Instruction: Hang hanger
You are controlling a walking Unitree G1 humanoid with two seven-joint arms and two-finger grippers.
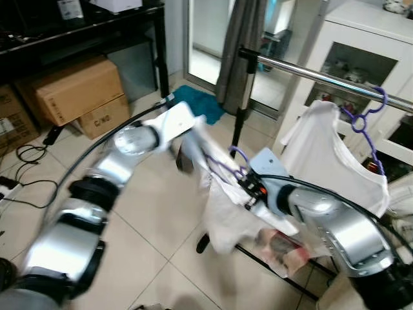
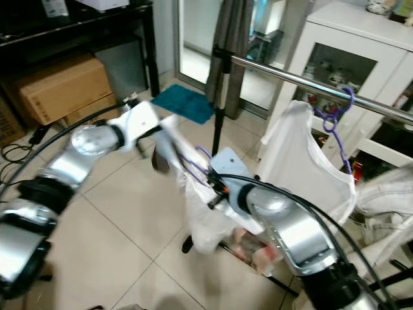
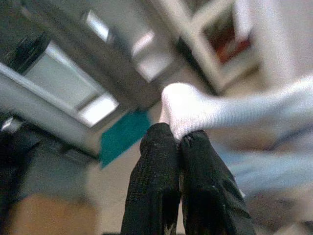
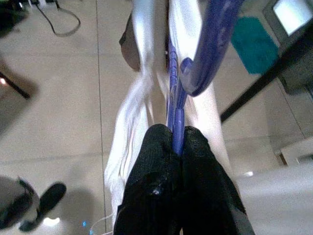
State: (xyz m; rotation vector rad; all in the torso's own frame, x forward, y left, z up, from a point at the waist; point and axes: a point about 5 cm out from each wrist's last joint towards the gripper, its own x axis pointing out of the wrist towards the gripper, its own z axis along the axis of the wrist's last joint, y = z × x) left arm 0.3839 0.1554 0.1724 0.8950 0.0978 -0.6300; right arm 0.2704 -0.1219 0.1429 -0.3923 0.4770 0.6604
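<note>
Rail (image 1: pixel 310 74) is open left of the hung white shirt (image 1: pixel 329 152); dark curtain (image 1: pixel 242 45) and the stand's pole (image 1: pixel 237 126) crowd that end.

Tiled floor (image 1: pixel 148 213): cardboard boxes (image 1: pixel 80 97), teal mat (image 1: pixel 200 103), cables (image 1: pixel 29 155), possibly rack base.

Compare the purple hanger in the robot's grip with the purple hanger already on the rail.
The held hanger is below the rail, clamped by the right gripper; the hung hanger hooks over the rail. The held one's white garment droops bunched, pinched by the left gripper; the hung one's shirt hangs spread. Both are purple.
</note>
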